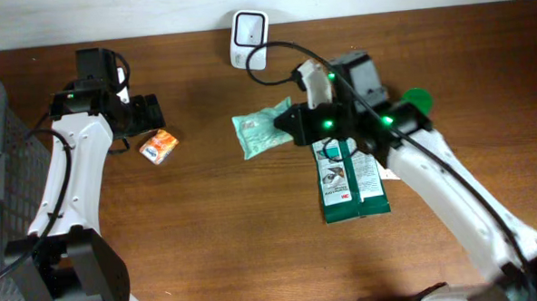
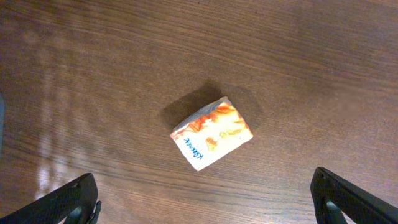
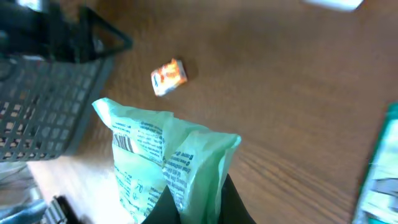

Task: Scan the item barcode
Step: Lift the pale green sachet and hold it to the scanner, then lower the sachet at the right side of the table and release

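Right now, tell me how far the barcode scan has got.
Done: the right gripper is shut on the pale green packet. In hand: that packet is held a little short of the white scanner. Left: present its barcode to the scanner. The orange packet, under the open left gripper, and the dark green bag lie on the table.

I see a small orange-and-white soft packet with blue lettering lying flat on the brown wooden table. The left gripper has its black fingers spread wide, clear of the packet.
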Tool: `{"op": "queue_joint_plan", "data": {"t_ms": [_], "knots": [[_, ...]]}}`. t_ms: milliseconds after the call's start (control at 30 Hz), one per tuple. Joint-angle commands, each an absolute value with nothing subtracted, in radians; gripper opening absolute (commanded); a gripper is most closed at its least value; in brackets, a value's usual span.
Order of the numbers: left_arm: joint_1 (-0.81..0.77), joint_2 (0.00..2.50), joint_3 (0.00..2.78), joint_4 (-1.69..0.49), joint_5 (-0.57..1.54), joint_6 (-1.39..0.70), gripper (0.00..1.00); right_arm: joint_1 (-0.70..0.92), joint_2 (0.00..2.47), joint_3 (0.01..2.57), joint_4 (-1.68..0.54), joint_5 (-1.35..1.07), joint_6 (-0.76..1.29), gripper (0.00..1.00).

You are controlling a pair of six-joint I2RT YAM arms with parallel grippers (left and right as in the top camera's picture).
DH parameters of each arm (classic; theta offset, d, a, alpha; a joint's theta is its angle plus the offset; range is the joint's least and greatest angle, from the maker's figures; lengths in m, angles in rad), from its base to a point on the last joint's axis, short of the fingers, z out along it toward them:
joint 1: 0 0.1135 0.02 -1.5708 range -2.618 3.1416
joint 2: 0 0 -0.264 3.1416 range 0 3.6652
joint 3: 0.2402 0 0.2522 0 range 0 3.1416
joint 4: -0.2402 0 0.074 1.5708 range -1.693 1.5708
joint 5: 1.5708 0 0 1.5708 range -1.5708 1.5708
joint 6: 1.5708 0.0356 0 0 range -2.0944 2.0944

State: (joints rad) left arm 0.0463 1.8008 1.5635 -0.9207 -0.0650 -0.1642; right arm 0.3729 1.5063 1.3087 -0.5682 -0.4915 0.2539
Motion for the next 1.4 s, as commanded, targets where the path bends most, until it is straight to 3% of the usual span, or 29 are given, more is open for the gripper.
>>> {"op": "queue_joint_plan", "data": {"t_ms": [0, 167, 267, 367, 500, 767, 1233, 1367], "knots": [[0.049, 1.789, 1.574, -0.918, -0.076, -0.159, 0.99, 0.373, 1.417, 1.313, -0.604, -0.375, 0.216, 0.04], [0.049, 1.789, 1.573, -0.918, -0.076, -0.159, 0.99, 0.373, 1.466, 1.37, -0.664, -0.196, 0.183, 0.04], [0.049, 1.789, 1.573, -0.918, -0.076, -0.159, 0.99, 0.375, 1.705, 1.761, -0.836, -0.046, 0.07, 0.04], [0.049, 1.789, 1.574, -0.918, -0.076, -0.159, 0.99, 0.408, 1.947, 2.109, -0.865, 0.128, -0.051, 0.04], [0.049, 1.789, 1.573, -0.918, -0.076, -0.159, 0.99, 0.485, 2.171, 2.207, -0.505, 0.498, -0.429, 0.04], [0.049, 1.789, 1.573, -0.918, -0.076, -0.159, 0.99, 0.49, 2.466, 2.206, 0.208, 0.554, -1.137, 0.04], [0.049, 1.789, 1.574, -0.918, -0.076, -0.159, 0.99, 0.482, 2.497, 2.193, 0.197, 0.572, -1.076, 0.04], [0.049, 1.789, 1.573, -0.918, -0.076, -0.159, 0.99, 0.482, 2.367, 2.193, 0.017, 0.531, -0.806, 0.04]]}}
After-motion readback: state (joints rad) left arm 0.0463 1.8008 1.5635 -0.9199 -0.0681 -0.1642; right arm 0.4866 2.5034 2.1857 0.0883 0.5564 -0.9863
